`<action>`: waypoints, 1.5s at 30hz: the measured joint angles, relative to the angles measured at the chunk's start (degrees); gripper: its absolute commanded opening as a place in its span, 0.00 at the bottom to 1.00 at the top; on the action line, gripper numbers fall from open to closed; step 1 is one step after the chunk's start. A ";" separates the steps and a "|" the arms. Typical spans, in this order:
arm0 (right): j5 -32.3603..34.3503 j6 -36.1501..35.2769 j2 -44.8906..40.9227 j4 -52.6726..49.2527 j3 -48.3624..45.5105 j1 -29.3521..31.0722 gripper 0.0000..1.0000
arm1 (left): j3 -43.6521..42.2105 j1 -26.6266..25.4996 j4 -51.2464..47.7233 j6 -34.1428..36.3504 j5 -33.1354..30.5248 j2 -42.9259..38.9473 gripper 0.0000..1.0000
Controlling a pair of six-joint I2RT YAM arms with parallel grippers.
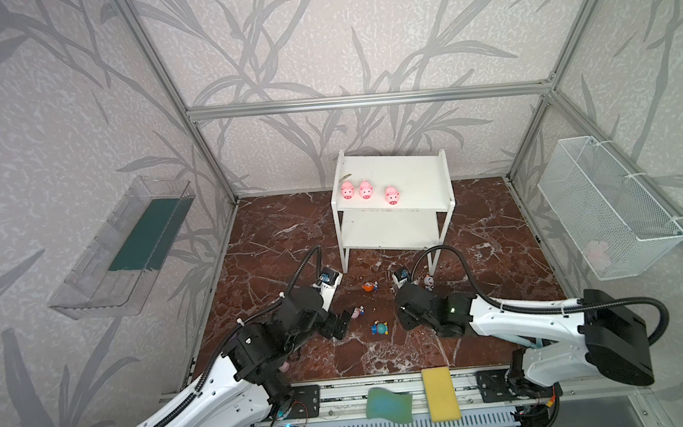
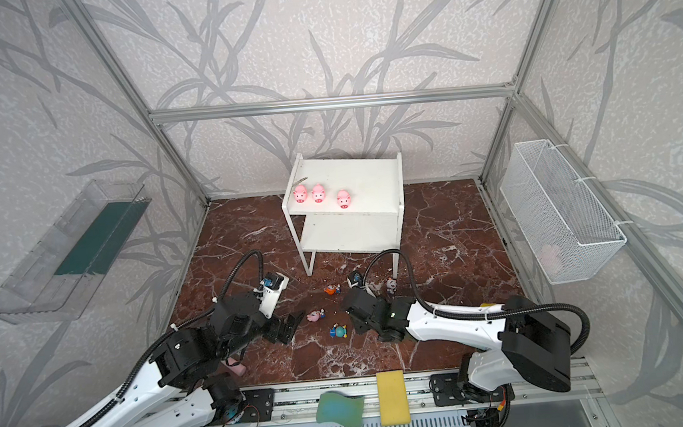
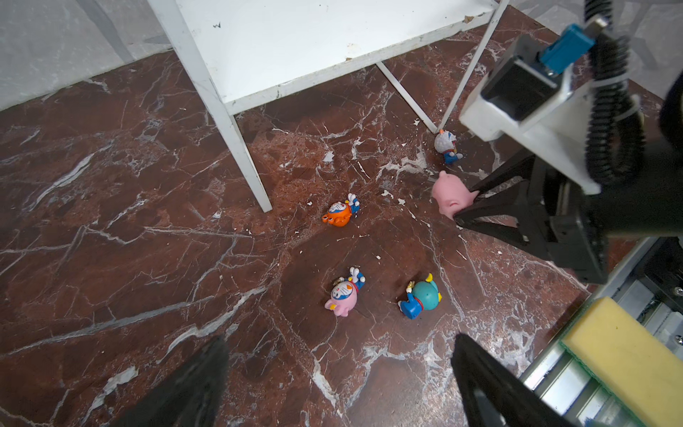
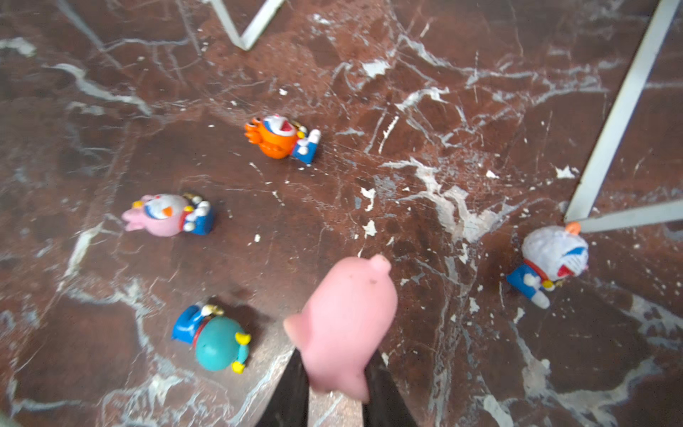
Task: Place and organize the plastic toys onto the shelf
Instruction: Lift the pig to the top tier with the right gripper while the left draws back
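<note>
The small white two-tier shelf stood upright at the back of the floor. Three glossy pink plastic pigs stood in a row near its top board's front edge, snouts forward: left pig, middle pig, right pig. A fourth pink pig sat pinched in the right gripper. On the floor lay the orange figurine, pink figurine and teal figurine, all toppled, and the white-blue figurine just beside a shelf leg.
</note>
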 measured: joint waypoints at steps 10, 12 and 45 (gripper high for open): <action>-6.60 -11.28 -16.20 -3.85 0.70 0.63 0.24 | 2.86 0.90 0.74 3.63 0.33 1.22 0.97; -6.62 -12.68 -18.53 -5.81 2.19 0.63 0.25 | 3.72 1.05 1.14 4.48 0.48 1.75 0.97; -17.16 -26.97 -4.00 -19.21 40.37 -26.75 0.26 | 7.54 7.54 6.27 10.47 7.26 2.99 0.97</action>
